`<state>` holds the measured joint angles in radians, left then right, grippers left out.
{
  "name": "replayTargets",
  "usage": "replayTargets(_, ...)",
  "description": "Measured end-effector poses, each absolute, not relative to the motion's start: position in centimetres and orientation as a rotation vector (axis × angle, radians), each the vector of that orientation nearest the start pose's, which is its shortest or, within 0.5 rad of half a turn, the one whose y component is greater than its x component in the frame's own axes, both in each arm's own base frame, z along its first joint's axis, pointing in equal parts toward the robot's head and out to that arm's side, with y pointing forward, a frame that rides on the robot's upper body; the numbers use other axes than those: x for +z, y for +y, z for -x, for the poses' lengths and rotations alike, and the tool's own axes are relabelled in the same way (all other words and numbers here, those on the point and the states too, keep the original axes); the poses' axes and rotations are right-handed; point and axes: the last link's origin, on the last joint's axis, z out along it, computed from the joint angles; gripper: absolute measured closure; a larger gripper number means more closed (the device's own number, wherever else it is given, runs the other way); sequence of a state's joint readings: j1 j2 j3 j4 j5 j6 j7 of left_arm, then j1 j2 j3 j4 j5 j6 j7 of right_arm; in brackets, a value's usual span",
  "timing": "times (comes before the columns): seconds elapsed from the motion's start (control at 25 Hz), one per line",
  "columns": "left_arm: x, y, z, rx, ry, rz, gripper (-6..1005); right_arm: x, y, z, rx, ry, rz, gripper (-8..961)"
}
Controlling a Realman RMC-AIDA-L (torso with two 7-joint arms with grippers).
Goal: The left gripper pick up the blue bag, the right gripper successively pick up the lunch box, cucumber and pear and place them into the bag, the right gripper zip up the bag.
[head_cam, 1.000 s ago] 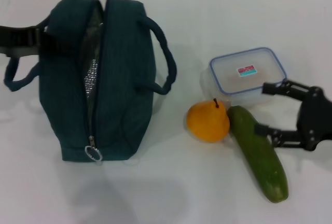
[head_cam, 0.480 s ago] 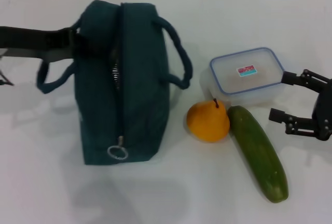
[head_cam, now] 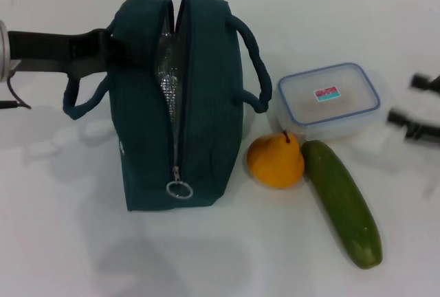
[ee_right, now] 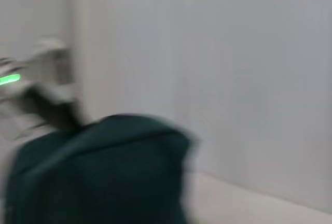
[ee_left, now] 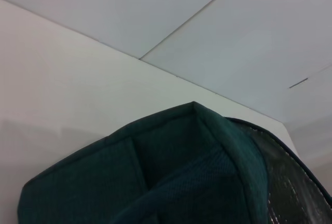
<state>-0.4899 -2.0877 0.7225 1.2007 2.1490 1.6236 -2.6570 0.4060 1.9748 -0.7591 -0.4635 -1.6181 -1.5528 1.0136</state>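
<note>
Left gripper (head_cam: pixel 113 48), a black two-finger claw on a silver wrist, reaches in from the left edge of the head view and is clamped on the left side wall of the large dark teal-blue fabric bag (head_cam: pixel 206 104), near its top rear corner. The bag stands on the white table (head_cam: pixel 82 242), zip partly undone, silver foil lining (head_cam: pixel 167 70) showing through the gap, ring zip pull (head_cam: pixel 179 190) hanging at the near end. One rolled handle droops on the bag's left below the arm, the other arcs out to the right.

Left wrist view: only the bag's dark teal corner (ee_left: pixel 171 172) and a strip of foil lining, table and wall behind.

Right gripper (head_cam: pixel 421 108), black claw, blurred at the far right edge of the head view, fingers spread apart, holding nothing, just right of the clear rectangular plastic lunch box with blue-rimmed lid (head_cam: pixel 328 97). Lunch box sits right of the bag, near its right handle. Plump orange-yellow pear (head_cam: pixel 276 160) lies in front of the box, touching the long smooth dark green cucumber (head_cam: pixel 342 201) on its right; cucumber runs diagonally toward the near right.

Right wrist view: blurred bag (ee_right: pixel 98 172) and the left arm's green light behind it.
</note>
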Motion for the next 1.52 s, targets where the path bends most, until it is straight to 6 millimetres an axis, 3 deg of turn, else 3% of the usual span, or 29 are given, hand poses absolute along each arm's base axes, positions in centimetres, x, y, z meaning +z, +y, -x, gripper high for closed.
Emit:
replayTargets(0.2,7.8,35.1,23.1,-0.607,-1.737,2.224,960,4.7,33.2,-31.8,0.924,0.696,2.217,150)
replayTargets(0.56,7.3,35.8,21.9,-0.606,-1.71,2.267,960,4.0,37.5,-32.1,0.845,1.166,2.142,156)
replayTargets(1.0,7.4,36.1,21.5,-0.606,-1.698,2.28,961,0.6,37.2,-30.7,0.904,1.33,2.126,164)
replayTargets(1.52,7.4,36.2,21.4,-0.607,-1.707,2.277,961,-1.9,38.2,-29.3,0.879,1.375,2.103,175)
